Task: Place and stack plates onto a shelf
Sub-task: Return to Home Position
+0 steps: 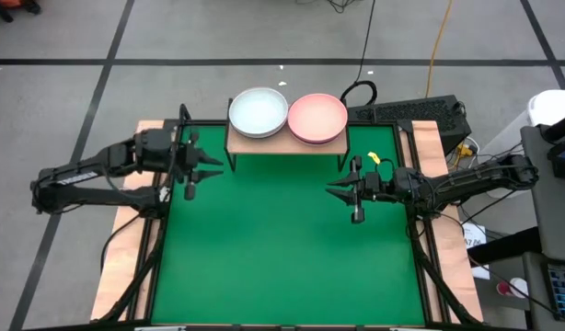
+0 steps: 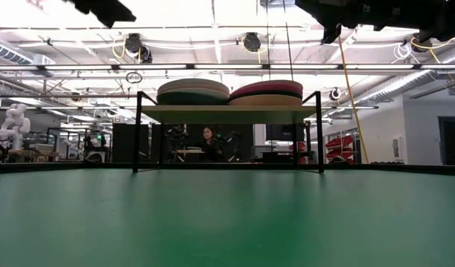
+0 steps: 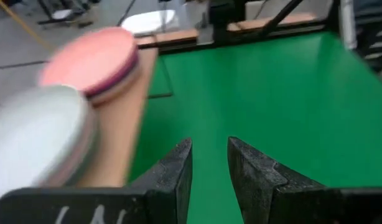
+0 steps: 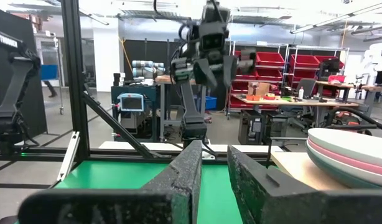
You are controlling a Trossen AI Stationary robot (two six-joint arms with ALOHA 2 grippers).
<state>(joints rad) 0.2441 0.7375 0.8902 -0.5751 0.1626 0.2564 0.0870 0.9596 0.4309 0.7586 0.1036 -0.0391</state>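
Hovering over counter [image 1: 282, 257]: left pincer [image 1: 218, 170] at 9 o'clock, right pincer [image 1: 332, 191] at 3 o'clock, both narrowly parted, holding nothing. Shelf [image 1: 284, 145] at 12 o'clock carries white-topped stack [image 1: 258, 112] and pink-topped stack [image 1: 317, 118] side by side, likely so all plates fit. Stacking looks finished.

You're in a robotics lab (open-plan, industrial): racks of red parts bins [image 4: 265, 62], a cluttered worktable [image 4: 284, 98], a white humanoid robot [image 2: 12, 122], and grey taped floor [image 1: 71, 46] surround your bench [image 1: 292, 267].
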